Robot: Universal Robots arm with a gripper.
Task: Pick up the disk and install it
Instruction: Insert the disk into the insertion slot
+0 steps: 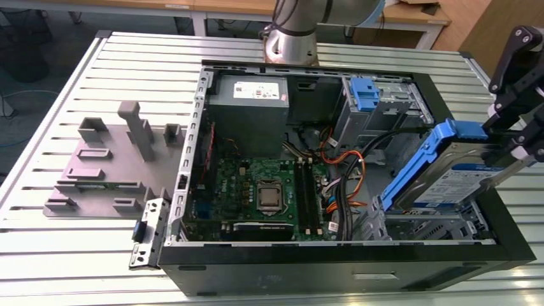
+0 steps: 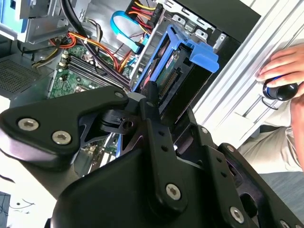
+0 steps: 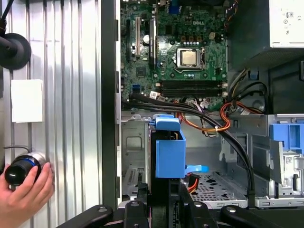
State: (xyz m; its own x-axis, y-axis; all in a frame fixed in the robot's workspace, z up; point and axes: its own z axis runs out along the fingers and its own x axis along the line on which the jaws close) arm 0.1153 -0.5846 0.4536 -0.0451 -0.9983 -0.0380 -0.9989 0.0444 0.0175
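Aloft in the claw [image 1: 508, 152], the disk [image 1: 437, 175]; aslant over the open case [image 1: 340, 258]

- The disk [image 1: 450, 169]: silver metal body, smooth blue plastic rails.
- The gripper [image 2: 140, 97]: matt black, with bright metal screws.
- The table [image 1: 85, 255]: ribbed pale metal.

little print can be read off letter by letter. the white sticker [image 1: 257, 91] on the grey power supply box [image 1: 246, 127] carries rows of dark print, too small to read in the exterior view. the disk [image 1: 437, 182] bears a white-and-blue label [image 1: 472, 173], with what may be lines of fine text. in the first wrist view the motherboard [image 3: 175, 47] has a short white printed word, "DELL", beside the processor socket [image 3: 189, 57]. a white card [image 3: 26, 100] on the slatted table [image 3: 71, 95] looks blank.
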